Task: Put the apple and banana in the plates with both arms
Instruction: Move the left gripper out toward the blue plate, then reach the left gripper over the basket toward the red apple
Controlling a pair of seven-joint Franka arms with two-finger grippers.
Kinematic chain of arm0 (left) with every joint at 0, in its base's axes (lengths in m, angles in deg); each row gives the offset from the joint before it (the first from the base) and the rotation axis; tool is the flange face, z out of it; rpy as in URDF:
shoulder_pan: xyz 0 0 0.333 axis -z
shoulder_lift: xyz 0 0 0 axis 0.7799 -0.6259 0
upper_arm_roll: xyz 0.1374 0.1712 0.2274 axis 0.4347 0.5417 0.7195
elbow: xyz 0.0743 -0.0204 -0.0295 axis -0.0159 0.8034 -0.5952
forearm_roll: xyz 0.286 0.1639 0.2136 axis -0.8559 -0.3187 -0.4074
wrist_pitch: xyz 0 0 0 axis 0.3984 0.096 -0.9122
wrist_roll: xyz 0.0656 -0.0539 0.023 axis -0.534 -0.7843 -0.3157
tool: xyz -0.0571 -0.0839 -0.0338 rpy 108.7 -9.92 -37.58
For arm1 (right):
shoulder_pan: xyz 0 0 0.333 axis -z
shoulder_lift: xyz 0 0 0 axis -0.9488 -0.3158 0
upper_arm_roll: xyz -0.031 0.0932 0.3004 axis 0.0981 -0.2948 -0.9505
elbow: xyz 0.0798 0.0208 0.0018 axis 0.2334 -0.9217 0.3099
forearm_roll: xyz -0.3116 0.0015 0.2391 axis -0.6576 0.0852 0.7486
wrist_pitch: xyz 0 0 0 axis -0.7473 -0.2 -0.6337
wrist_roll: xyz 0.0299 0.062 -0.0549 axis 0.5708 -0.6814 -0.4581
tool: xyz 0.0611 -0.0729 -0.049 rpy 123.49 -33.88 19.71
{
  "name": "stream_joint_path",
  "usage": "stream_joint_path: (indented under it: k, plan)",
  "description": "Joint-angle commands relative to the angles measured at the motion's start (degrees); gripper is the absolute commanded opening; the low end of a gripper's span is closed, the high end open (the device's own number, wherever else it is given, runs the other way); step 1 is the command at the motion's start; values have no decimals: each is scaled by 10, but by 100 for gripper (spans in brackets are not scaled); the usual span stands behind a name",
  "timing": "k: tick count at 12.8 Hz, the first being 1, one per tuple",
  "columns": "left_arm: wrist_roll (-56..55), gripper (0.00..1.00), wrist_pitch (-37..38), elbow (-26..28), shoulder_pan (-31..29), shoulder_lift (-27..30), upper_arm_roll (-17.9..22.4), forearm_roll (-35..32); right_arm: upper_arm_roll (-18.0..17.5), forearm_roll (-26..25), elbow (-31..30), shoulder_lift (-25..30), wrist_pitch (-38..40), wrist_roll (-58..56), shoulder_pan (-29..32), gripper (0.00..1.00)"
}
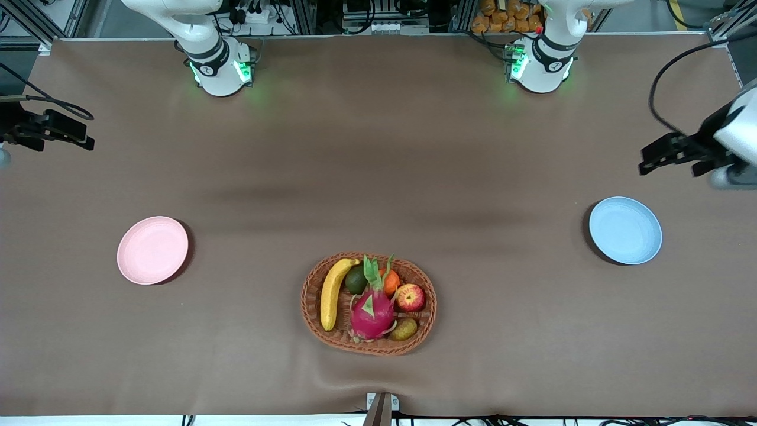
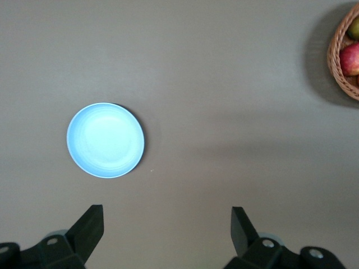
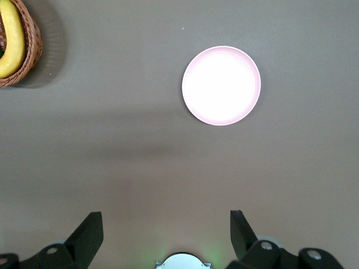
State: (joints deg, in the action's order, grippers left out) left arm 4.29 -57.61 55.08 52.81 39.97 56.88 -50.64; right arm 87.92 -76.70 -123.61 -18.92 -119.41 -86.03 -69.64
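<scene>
Nothing is picked yet: the apple [image 1: 410, 297] and banana [image 1: 332, 292] both lie in the basket [image 1: 312, 319], apple at its 3 o'clock, banana along its 9 o'clock rim. The apple looks firm, smooth and light, likely best pinched across its widest part; the dragon fruit [image 1: 371, 312] touches it, so finger room is tight there. The banana is long and stiff, so a grip at its middle, across the curve, should keep it level. The pink plate [image 1: 152, 249] sits at the basket's 9 o'clock, the blue plate [image 1: 625, 230] toward 2 o'clock, with bare table between. The left gripper [image 2: 167, 225] hangs released by the blue plate; the right gripper [image 3: 166, 228] likewise spread, beside the pink plate
</scene>
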Motion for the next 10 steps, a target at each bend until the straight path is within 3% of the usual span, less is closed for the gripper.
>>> stream_joint_path:
  k: [1,5,10]
  plan:
    - [11,100,-9,-15,9,-38,0,24,-2,3,-1,0,1,-5,7,100]
    - [18,100,-68,-17,48,-93,0,31,-2,18,-3,-14,-10,-4,1,100]
    - [67,100,-128,-36,95,-156,0,34,-3,38,-2,-73,-60,-4,-16,100]
